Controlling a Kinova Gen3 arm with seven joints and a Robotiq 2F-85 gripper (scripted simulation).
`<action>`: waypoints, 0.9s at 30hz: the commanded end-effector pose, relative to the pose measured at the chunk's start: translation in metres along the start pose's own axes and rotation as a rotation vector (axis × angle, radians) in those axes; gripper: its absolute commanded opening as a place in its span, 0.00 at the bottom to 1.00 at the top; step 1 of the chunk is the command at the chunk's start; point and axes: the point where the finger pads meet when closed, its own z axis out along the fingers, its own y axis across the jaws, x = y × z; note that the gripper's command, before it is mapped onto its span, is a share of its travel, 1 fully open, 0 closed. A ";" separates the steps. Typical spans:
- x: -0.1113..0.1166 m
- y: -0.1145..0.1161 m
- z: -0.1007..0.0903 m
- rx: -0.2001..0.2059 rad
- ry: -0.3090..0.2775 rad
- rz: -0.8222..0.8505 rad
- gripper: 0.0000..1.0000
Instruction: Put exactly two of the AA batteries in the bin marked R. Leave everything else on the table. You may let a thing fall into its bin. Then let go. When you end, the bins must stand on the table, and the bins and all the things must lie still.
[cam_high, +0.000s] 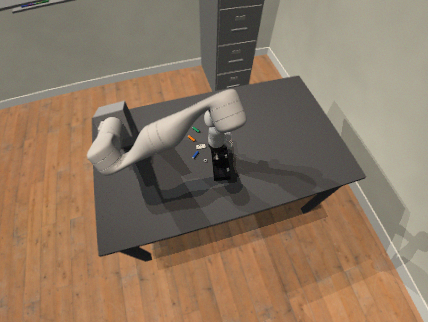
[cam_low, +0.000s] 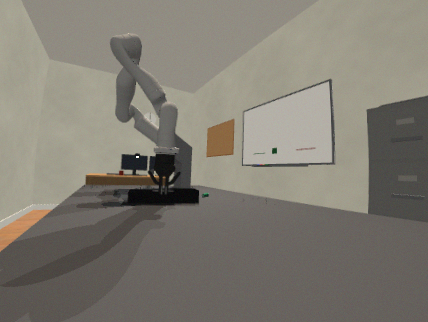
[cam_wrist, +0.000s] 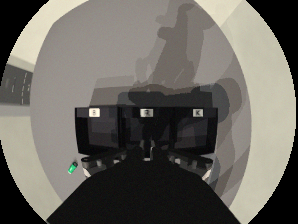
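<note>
Three small AA batteries lie on the dark table left of the gripper: a green one (cam_high: 196, 129), an orange one (cam_high: 191, 137) and a blue one (cam_high: 195, 155). The green battery also shows in the wrist view (cam_wrist: 72, 168). A row of black bins (cam_high: 224, 167) stands on the table and also shows in the wrist view (cam_wrist: 147, 128). Their labels read B, R and K. My gripper (cam_high: 220, 154) hangs just above the bin row, over its middle in the exterior view (cam_low: 163, 189). Its fingers stand nearly together, and I see nothing between them.
A small white item (cam_high: 200, 146) and a small ring (cam_high: 204, 160) lie among the batteries. A grey box (cam_high: 118, 116) stands by the arm's base. A filing cabinet (cam_high: 235, 40) stands behind the table.
</note>
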 end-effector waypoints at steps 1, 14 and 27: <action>0.001 -0.001 0.000 0.002 0.002 0.001 0.09; -0.001 0.000 -0.012 -0.001 -0.001 -0.004 0.09; -0.001 0.000 -0.028 -0.001 -0.001 -0.004 0.09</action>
